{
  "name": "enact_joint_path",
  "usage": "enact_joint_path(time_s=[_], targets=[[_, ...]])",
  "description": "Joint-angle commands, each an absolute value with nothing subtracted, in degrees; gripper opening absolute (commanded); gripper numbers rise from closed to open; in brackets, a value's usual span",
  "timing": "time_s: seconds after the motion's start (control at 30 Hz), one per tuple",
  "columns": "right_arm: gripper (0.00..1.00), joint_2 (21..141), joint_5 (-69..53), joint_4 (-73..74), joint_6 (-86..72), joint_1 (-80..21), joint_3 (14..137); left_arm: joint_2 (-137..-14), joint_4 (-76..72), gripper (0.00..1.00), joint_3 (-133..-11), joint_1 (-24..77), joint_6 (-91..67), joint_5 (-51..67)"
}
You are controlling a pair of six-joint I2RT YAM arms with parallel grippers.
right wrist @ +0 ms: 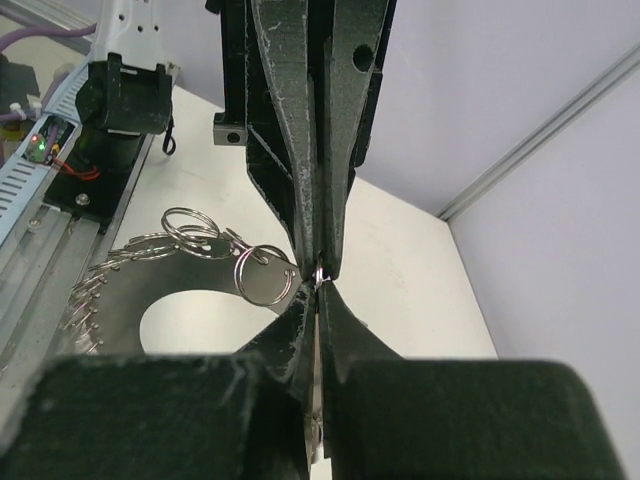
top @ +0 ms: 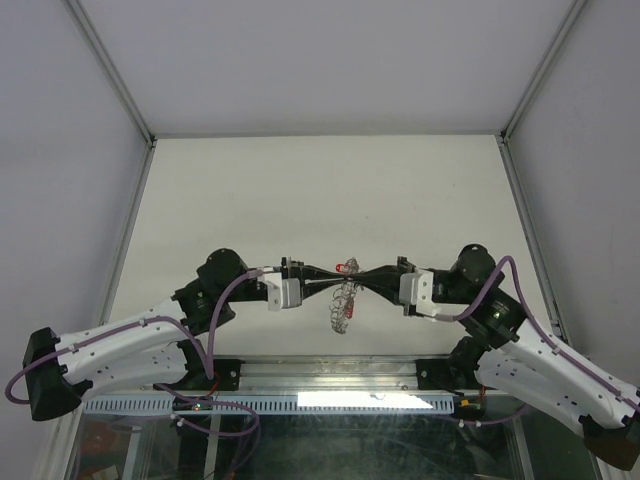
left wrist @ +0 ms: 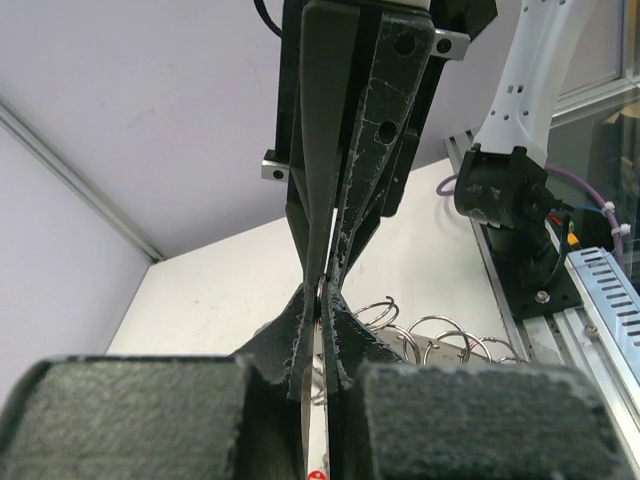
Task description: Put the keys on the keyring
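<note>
Both grippers meet tip to tip above the middle of the table. My left gripper (top: pixel 346 274) is shut on the red-tagged key; the red tag (top: pixel 343 265) shows at its tips, and a red sliver (left wrist: pixel 318 473) shows between its fingers (left wrist: pixel 300 340) along a thin silver strip. My right gripper (top: pixel 362 274) is shut on a thin silver wire of the keyring (top: pixel 343 305), which hangs below the meeting point as a bunch of silver rings. Its small split rings show in the left wrist view (left wrist: pixel 432 335) and the right wrist view (right wrist: pixel 262 276), just beside the pinched tips (right wrist: pixel 320 276).
White table (top: pixel 320 190) with grey walls behind and on both sides. A metal rail (top: pixel 330 375) with the arm bases runs along the near edge. The right arm's base and cables (left wrist: pixel 510 200) stand close behind the keyring in the left wrist view.
</note>
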State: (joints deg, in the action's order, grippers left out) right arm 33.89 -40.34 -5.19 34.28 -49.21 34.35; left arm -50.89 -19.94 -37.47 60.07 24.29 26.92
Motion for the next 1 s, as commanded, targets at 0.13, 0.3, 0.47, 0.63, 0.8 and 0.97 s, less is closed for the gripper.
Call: enact_joint_path(time_s=[0.13, 0.3, 0.47, 0.63, 0.8, 0.97], targets=[[0.07, 34.2, -41.3, 0.2, 35.3, -50.4, 40.0, -53.5, -14.6, 0.0, -40.7, 60.0, 27.5, 21.3], [0.1, 35.2, -40.1, 3.7, 34.7, -50.4, 40.7, -53.8, -13.1, 0.0, -40.9, 60.0, 28.2, 20.7], [0.08, 37.3, -39.4, 5.3, 33.9, -50.4, 41.2, -54.6, -12.0, 0.0, -41.4, 60.0, 28.4, 20.6], [0.0, 38.7, -39.6, 5.9, 33.9, -50.4, 41.6, -55.3, -10.2, 0.0, -42.2, 60.0, 28.9, 20.6], [0.0, 38.8, -39.8, 5.8, 33.5, -50.4, 41.5, -54.7, -11.0, 0.0, -42.5, 60.0, 28.3, 20.4], [0.0, 36.5, -38.9, -0.5, 29.6, -50.4, 38.4, -50.3, -16.8, 0.21, -39.4, 60.0, 25.5, 19.1]])
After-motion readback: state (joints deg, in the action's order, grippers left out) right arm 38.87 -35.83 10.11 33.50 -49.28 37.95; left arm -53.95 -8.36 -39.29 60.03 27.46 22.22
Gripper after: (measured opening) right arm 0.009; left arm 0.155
